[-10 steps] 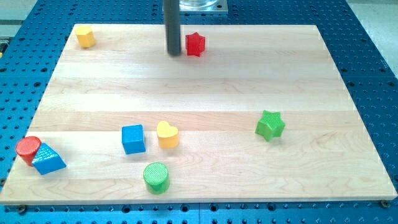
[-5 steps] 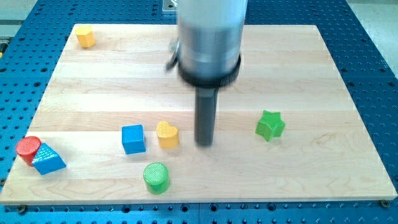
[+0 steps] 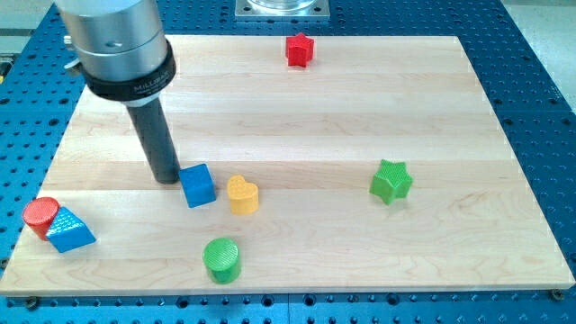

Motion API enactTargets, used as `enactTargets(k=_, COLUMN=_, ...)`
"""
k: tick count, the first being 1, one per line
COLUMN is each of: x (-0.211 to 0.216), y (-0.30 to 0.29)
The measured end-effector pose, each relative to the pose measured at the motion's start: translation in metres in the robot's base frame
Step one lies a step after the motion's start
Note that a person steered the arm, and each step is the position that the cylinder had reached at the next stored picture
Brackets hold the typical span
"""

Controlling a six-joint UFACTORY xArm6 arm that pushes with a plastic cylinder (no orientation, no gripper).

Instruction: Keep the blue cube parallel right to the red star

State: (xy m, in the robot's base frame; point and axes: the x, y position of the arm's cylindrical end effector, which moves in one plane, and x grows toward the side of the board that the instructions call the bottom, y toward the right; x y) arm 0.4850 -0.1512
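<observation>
My tip (image 3: 166, 178) touches the blue cube (image 3: 197, 185) from the view's left; yellow heart (image 3: 241, 194) just right; red star (image 3: 299, 49) far up the bench (image 3: 297, 126). No claw fitted.

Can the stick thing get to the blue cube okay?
Probably yes. My tip sits right at the blue cube's left side, seemingly touching it, nothing between. The yellow heart stands close on the cube's right.

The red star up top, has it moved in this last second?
Yes. The red star has slid a little toward the view's top and right, closer to the board's far edge.
</observation>
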Motion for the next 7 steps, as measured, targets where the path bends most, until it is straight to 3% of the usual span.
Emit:
enactTargets(k=2, x=0.016, y=-0.029)
enactTargets(k=3, x=0.049, y=0.02)
enactTargets(k=4, x=-0.017, y=0.059)
enactTargets(k=5, x=-0.058, y=0.148)
enactTargets(k=6, x=-0.066, y=0.112)
enactTargets(k=7, x=-0.024, y=0.101)
